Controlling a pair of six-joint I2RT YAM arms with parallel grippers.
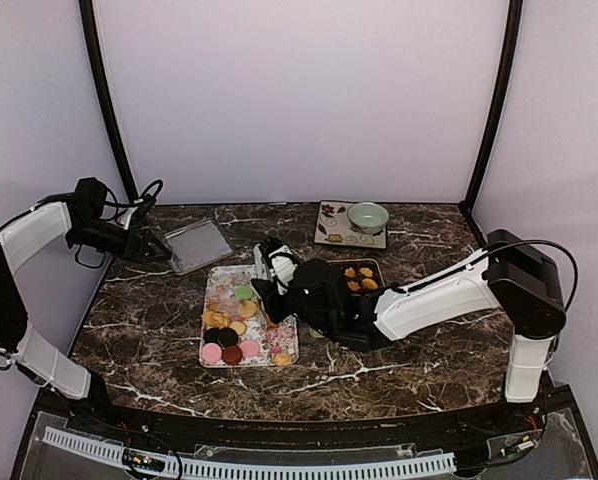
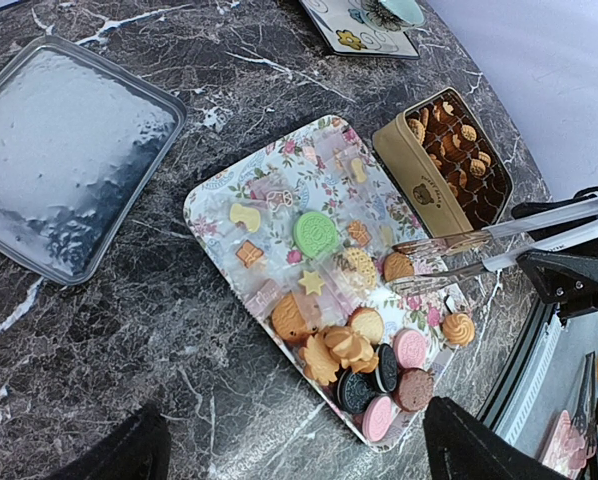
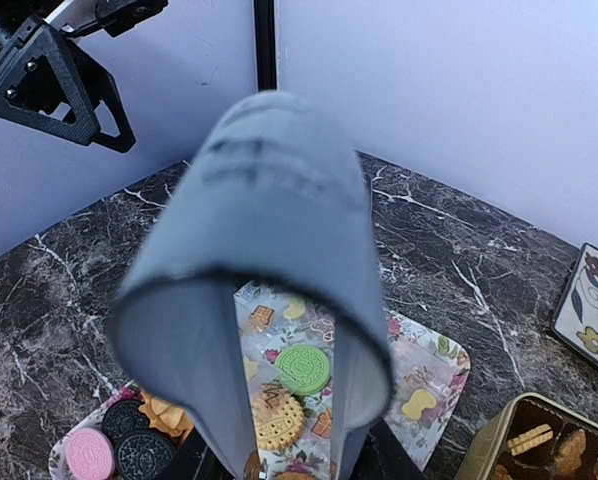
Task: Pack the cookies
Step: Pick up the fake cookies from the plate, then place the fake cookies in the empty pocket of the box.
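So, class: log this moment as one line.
left gripper: open | right gripper: shut on tongs | tongs: tips at tan cookie on tray

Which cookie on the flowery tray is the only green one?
The round green disc lying flat near the middle of the tray. Every other cookie there is tan, yellow, pink or dark brown.

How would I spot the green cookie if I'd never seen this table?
On the dark marble table, find the flowered tray beside the gold tin. Near the tray's middle lies a round green cookie, the only green one among tan, yellow and pink neighbours.
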